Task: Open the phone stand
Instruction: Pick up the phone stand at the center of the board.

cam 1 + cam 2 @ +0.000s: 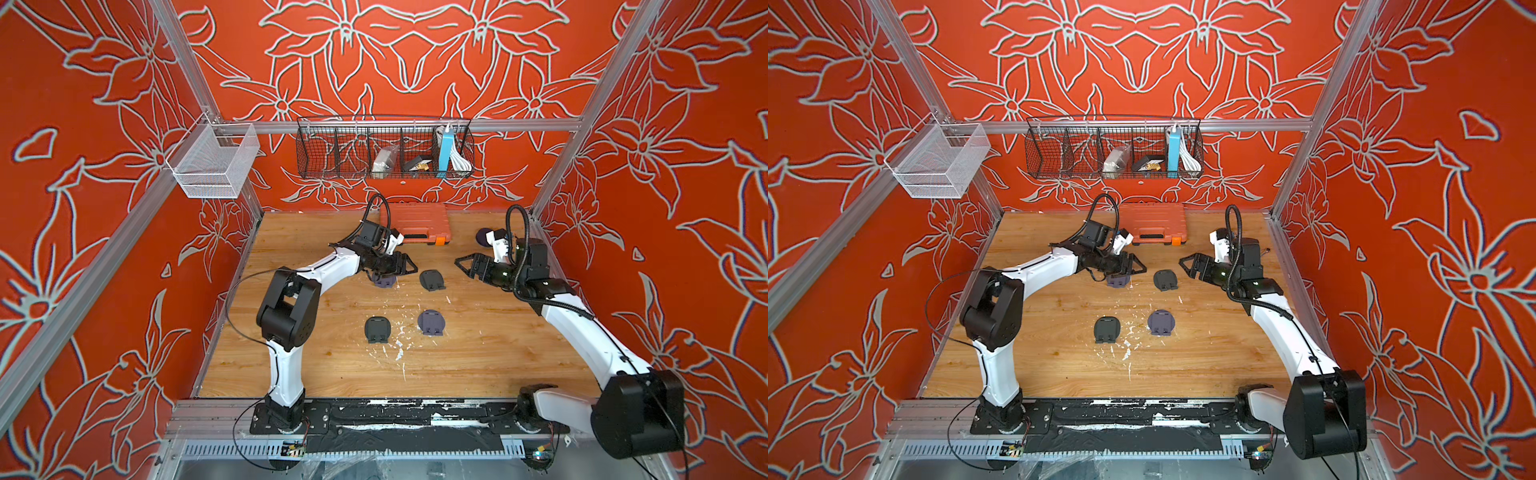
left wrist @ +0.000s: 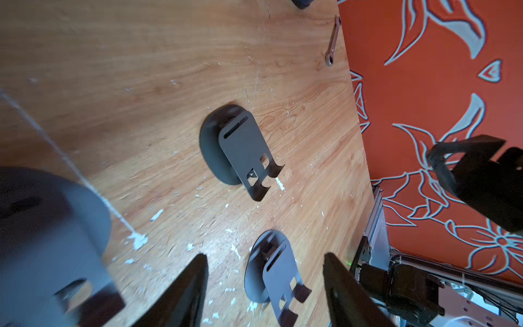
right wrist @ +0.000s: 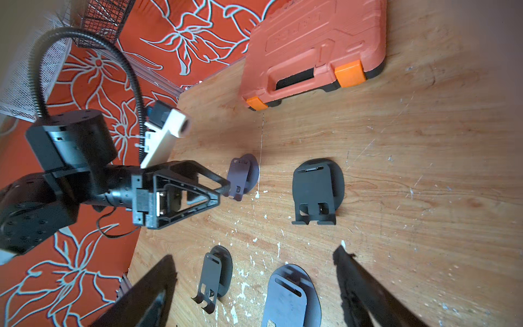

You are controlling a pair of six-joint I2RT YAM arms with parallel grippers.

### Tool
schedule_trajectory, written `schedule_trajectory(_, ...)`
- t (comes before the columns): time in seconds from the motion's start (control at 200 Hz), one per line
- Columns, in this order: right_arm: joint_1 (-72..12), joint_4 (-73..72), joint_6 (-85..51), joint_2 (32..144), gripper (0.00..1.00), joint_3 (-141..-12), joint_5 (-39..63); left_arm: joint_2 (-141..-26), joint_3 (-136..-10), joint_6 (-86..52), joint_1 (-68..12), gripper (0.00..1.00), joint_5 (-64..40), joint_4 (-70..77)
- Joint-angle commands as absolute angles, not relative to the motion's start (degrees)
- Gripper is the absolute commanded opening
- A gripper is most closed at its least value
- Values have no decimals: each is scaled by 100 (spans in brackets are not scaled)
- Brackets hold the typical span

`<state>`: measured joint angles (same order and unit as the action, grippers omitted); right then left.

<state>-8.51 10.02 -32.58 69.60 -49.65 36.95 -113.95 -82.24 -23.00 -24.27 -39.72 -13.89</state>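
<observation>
Five folded phone stands lie on the wooden table. A purple phone stand (image 1: 384, 281) (image 3: 243, 175) sits right under my left gripper (image 1: 410, 265) (image 3: 222, 189), whose fingertip hovers above it. In the left wrist view this stand is a blurred grey shape (image 2: 42, 240) outside the open jaws of the left gripper (image 2: 265, 256), which hold nothing. A dark stand (image 1: 432, 279) (image 2: 240, 150) lies between both grippers. Nearer the front lie another dark stand (image 1: 377, 329) and a purple one (image 1: 431, 322). My right gripper (image 1: 460, 262) (image 3: 254, 253) hovers open and empty.
An orange tool case (image 1: 415, 222) lies at the back of the table. A small wrench (image 2: 333, 42) lies by the right wall. A black wire basket (image 1: 384, 147) hangs on the back wall and a white mesh basket (image 1: 216, 160) on the left rail.
</observation>
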Motion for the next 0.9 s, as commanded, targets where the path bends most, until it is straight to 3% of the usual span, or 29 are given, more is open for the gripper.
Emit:
schedule_trajectory(0.0, -870, 850, -3406, 7016, 90, -4848, 3832, -11683, -8431, -2741, -2517, 64, -4017, -910)
schedule_trajectory(0.391, -850, 1158, -3191, 7104, 90, -4808, 3780, -12762, -9156, -3258, -2738, 64, -4500, -363)
schedule_trajectory(0.897, -848, 1121, -3124, 7377, 90, -4852, 3806, -13273, -9431, -3413, -2812, 62, -4551, -278)
